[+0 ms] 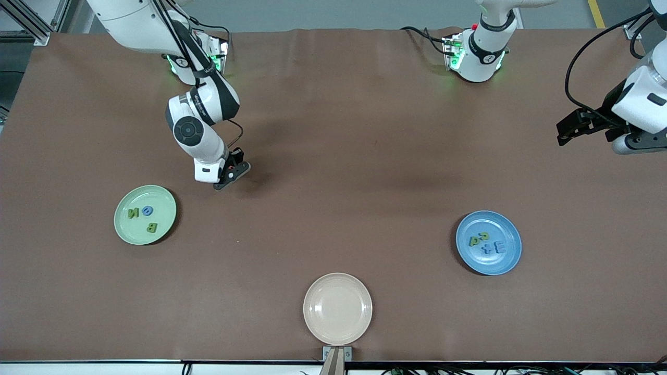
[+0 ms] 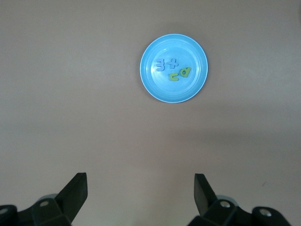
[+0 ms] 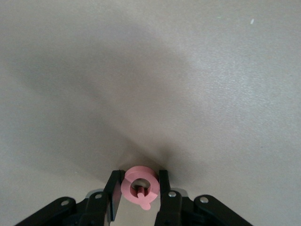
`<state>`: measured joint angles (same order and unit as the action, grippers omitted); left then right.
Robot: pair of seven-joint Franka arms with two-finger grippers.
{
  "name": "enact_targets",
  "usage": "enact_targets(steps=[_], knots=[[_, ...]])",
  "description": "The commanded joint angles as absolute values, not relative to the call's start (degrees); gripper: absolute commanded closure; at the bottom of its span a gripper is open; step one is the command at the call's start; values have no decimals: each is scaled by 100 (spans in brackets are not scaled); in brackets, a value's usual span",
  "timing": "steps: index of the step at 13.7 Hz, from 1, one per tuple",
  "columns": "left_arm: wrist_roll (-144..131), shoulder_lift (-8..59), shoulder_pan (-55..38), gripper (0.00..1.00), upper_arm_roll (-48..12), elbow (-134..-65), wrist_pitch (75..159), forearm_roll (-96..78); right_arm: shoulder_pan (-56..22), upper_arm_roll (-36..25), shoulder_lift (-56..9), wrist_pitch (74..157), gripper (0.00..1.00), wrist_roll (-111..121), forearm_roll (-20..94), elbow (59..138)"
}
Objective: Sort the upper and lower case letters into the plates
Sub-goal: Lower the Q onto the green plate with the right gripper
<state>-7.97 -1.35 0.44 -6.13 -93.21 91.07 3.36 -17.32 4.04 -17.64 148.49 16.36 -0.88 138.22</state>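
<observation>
My right gripper (image 1: 235, 174) is low over the bare brown table, apart from the pale green plate (image 1: 120, 221), and is shut on a pink letter Q (image 3: 139, 186). The wrist view shows the Q held flat between the right gripper's (image 3: 140, 178) two fingers. The green plate holds three letters: a green B (image 1: 151, 227), another green letter (image 1: 134, 212) and a blue round one (image 1: 147, 210). The blue plate (image 1: 508, 259) holds several letters (image 1: 487, 244) in green and blue; the left wrist view shows the blue plate (image 2: 151, 80) too. My left gripper (image 1: 565, 130) waits open and empty at the left arm's end of the table, and that wrist view shows the left gripper (image 2: 140, 188) too.
A beige plate (image 1: 337, 308) with nothing in it sits near the table's front edge, at mid-length. The brown table cover (image 1: 333, 156) stretches between the plates.
</observation>
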Motion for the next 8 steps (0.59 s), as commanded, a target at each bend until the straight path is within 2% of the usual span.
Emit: enact_targets(steps=[1, 3, 6, 8], knots=[[-668, -281, 26, 0, -580, -9466, 9150, 237, -1460, 378, -1749, 14741, 76, 1740, -114, 13817], [-659, -308, 35, 0, -580, -9475, 9123, 124, -1179, 352, -1521, 14014, 77, 2107, -123, 13450], [-650, -343, 53, 0, -580, -9440, 9009, 18, -460, 238, -1520, 12406, 77, 3038, -141, 12213], [-650, -343, 61, 0, -580, -9422, 8982, 18, -37, 246, -1660, 12252, 77, 3426, -437, 11735]])
